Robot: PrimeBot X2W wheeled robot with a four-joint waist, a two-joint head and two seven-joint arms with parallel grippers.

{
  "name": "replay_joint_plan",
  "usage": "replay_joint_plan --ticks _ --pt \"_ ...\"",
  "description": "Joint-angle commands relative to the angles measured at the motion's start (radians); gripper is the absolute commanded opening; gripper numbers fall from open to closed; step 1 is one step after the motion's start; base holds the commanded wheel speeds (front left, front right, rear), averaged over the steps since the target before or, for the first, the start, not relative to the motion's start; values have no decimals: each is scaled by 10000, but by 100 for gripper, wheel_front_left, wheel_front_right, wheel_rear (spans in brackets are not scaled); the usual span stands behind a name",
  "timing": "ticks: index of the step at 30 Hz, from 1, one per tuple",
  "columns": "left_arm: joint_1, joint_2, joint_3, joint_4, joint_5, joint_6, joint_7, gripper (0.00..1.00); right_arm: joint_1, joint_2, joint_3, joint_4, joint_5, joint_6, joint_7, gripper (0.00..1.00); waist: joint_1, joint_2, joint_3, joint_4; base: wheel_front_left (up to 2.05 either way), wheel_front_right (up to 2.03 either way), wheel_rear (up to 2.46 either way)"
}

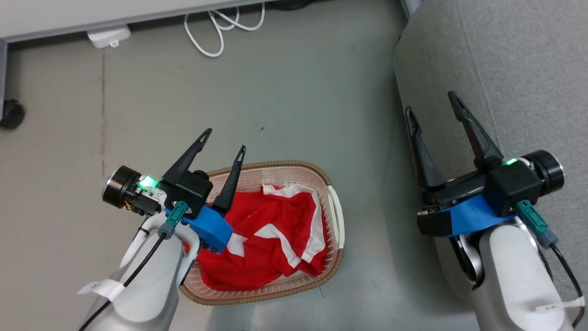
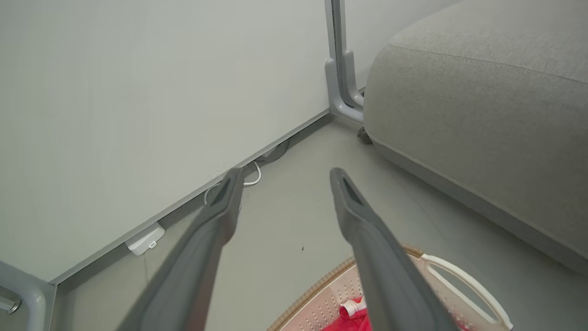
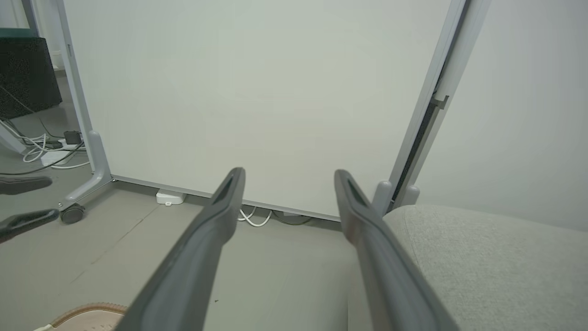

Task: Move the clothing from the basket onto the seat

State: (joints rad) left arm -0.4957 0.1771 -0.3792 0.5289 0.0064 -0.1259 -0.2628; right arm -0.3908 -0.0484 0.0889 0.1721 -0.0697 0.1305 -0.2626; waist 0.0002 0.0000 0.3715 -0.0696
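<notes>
Red clothing (image 1: 266,239) with white trim lies crumpled in the cream basket (image 1: 337,216), which stands on the floor at the lower middle of the head view. My left gripper (image 1: 225,140) hovers open over the basket's left end with nothing between its fingers. In the left wrist view the basket (image 2: 464,285) and a bit of the red clothing (image 2: 351,317) sit at the bottom edge under my left gripper (image 2: 285,177). The grey seat (image 1: 514,69) fills the right side. My right gripper (image 1: 432,103) hangs open over the seat's left edge, empty. The right wrist view has the seat (image 3: 496,262) beside my right gripper (image 3: 289,177).
A white partition wall runs along the far side, with white cables (image 1: 220,27) and a white power box (image 1: 109,37) at its foot. A caster wheel (image 1: 11,114) sits at the far left. Bare grey floor (image 1: 298,92) lies between basket and wall.
</notes>
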Motion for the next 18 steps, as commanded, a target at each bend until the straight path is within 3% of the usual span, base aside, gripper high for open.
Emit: replay_joint_plan --ticks 1,6,18 --pt "-369 154 -354 328 -114 -63 -30 100 -304 -32 16 -122 20 5 -37 100 -2 0 768 -452 0 0 0" --pt "-1172 552 -1670 1364 -487 -39 -31 100 -706 -33 110 -351 123 5 -35 100 -2 0 1559 -719 0 0 0" --pt "-3130 773 -4727 3945 -1350 -43 -30 100 -1358 -33 319 -915 175 5 -37 100 -2 0 3418 -1041 0 0 0"
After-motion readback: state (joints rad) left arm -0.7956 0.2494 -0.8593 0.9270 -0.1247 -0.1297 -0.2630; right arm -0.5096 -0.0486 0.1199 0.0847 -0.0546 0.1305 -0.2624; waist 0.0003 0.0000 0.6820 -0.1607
